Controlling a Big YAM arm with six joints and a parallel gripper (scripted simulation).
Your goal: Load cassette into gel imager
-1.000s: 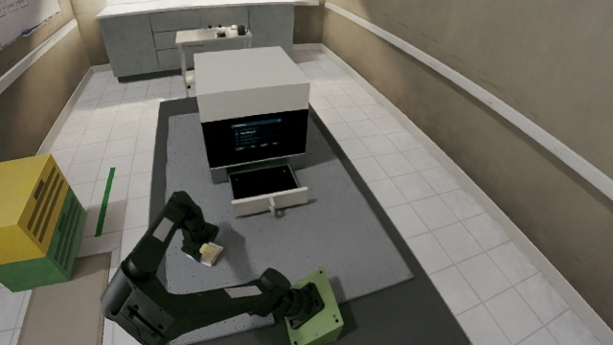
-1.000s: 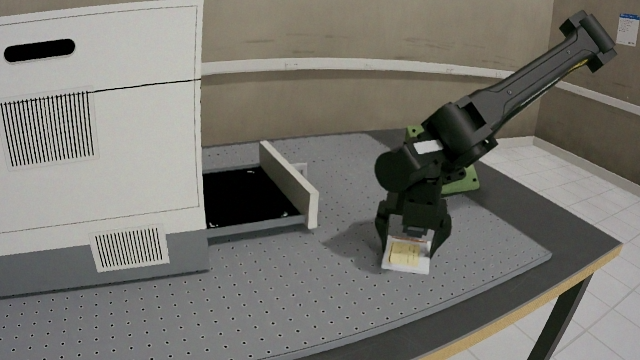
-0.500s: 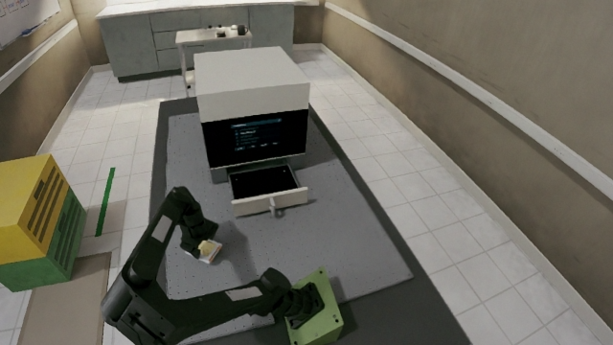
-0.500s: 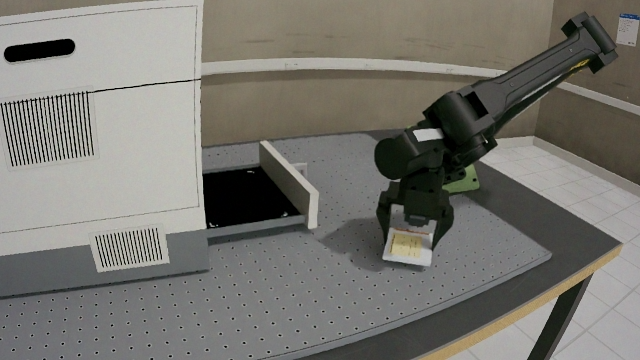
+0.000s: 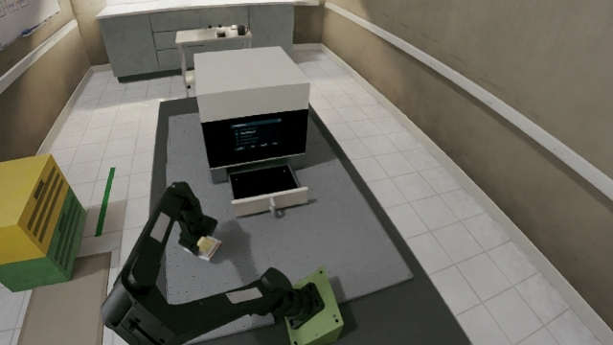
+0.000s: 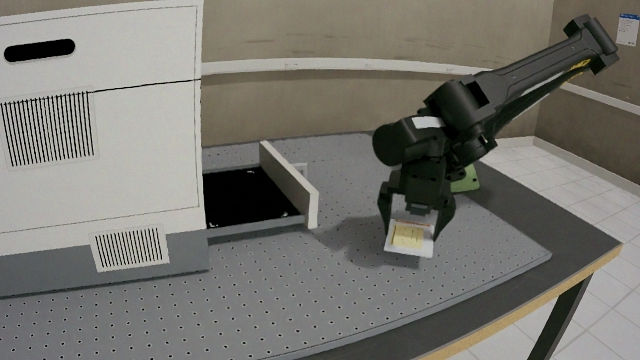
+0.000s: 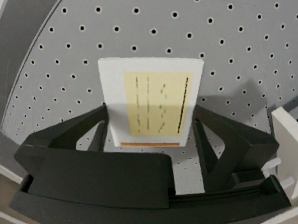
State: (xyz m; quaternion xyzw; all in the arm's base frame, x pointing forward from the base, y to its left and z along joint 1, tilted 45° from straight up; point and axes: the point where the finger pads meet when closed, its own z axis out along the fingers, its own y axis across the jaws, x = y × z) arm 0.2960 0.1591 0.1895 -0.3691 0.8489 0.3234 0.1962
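One open drawer [image 5: 269,202] [image 6: 290,185] [image 7: 289,129], black glass [image 5: 264,181] [image 6: 245,197] bare

Soft, fairly even light here, and it's brightest at the far end of the room, where the white countertop [image 5: 206,8] washes nearly to glare! A faint, soft-edged shadow spreads over the perforated board [image 5: 335,230] [image 6: 280,280] [image 7: 150,30] beneath the arm [image 5: 153,235] [image 6: 465,110]. The exterior view bends the wall rail [image 6: 350,66] into a curve. Fine detail goes soft: the imager's screen text [image 5: 256,134] blurs past reading.
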